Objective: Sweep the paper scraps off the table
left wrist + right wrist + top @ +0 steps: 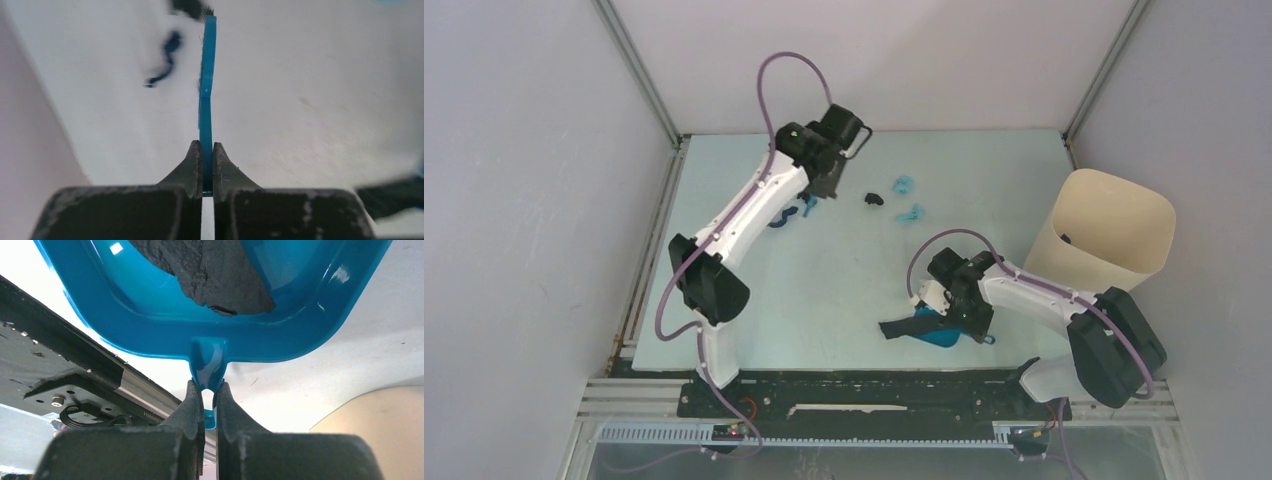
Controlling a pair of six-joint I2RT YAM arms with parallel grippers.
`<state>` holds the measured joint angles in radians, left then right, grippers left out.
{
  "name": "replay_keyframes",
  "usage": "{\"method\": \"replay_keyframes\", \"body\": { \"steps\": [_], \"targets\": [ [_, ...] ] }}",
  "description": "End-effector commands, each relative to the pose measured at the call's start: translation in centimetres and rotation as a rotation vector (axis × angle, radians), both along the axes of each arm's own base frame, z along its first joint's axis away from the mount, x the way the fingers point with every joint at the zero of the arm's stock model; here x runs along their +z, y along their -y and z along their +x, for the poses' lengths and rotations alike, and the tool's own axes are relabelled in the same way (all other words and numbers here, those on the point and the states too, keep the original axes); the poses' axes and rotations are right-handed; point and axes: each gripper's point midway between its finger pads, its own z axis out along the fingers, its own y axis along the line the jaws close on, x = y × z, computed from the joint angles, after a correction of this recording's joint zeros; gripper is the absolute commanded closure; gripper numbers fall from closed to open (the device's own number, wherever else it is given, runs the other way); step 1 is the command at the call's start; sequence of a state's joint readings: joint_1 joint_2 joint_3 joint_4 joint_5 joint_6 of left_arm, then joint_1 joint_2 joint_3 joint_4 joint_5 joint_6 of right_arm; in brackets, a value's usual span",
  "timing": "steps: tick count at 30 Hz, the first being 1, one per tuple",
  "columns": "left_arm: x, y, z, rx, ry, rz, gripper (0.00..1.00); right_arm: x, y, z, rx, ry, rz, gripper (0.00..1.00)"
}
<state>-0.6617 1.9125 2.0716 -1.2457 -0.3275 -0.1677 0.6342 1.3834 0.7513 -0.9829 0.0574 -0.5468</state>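
Left gripper (207, 169) pinched tight on the thin blue brush (207, 75); right gripper (207, 402) clamped on the stub handle of the dustpan (125, 335).

Paper scraps (904, 185) lie loose on the far half of the table (824, 290): one black and two light blue just right of the brush head, and a dark blue strip (164, 57) just left of it. The dustpan hangs near the table's near edge, well apart from them, with a dark rough lump (210, 275) inside; whether its lip touches the surface cannot be told. The step probably goes best if the pan is first brought just beside the scraps with its lip flat on the table. The bristles can then be drawn low and slowly towards it, since such light paper would likely skitter under a quick stroke.
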Motion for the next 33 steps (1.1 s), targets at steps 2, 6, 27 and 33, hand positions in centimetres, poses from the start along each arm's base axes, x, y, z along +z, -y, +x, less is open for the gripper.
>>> {"method": "replay_keyframes", "body": {
  "steps": [2,6,27,33],
  "targets": [
    [0.1,-8.3,5.1,0.186,0.086,0.332,1.0,0.5,-0.7,0.4,-0.02,0.025,0.042,1.0],
    [-2.2,-12.2,7.4,0.278,0.054,0.416,1.0,0.8,-0.8,0.3,-0.024,0.024,0.042,1.0],
    [-10.6,1.1,-1.4,-0.059,-0.3,-0.019,1.0,1.6,-3.2,2.1,0.018,0.047,0.091,1.0],
    [-9.8,8.4,-6.5,-0.211,-0.369,-0.248,1.0,1.5,-3.6,3.2,0.015,0.045,0.075,1.0]
  ]
}}
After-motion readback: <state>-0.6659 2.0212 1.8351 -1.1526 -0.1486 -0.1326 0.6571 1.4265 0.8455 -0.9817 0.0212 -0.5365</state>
